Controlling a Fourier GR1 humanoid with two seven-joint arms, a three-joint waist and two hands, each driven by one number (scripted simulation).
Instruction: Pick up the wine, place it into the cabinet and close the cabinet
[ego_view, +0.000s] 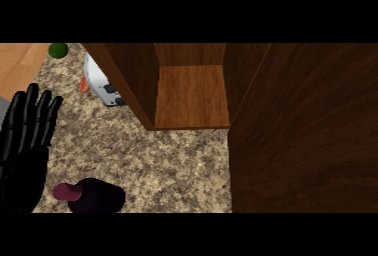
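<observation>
**Ana:** Wine (92, 196) stands on the speckled tabletop (170, 160), just below and to the right of the left hand (26, 135). The fingers (33, 107) are straight and released, pointing up along the view's left edge; they hold nothing. The right hand does not show.

**Ben:** So the bottle is untouched. Where is the cabinet (295, 130) from those fingers?

**Ana:** Well to their right and further from the robot. Its wooden shelf (193, 95) lies open, with the dark door panel beyond it taking up the view's right side.

**Ben:** How should the pick go, in your view?

**Ana:** I would bring the fingers down beside the dark body, below the reddish cap (66, 191), and curl them round its widest part so that it lifts upright. Then carry it high enough to pass the shelf's front edge.

**Ben:** Anything in the way?

**Ana:** A white appliance (103, 85) stands beside the cabinet's left wall, and a green fruit (58, 50) lies above the fingertips. Both seem clear of a direct path.
</observation>
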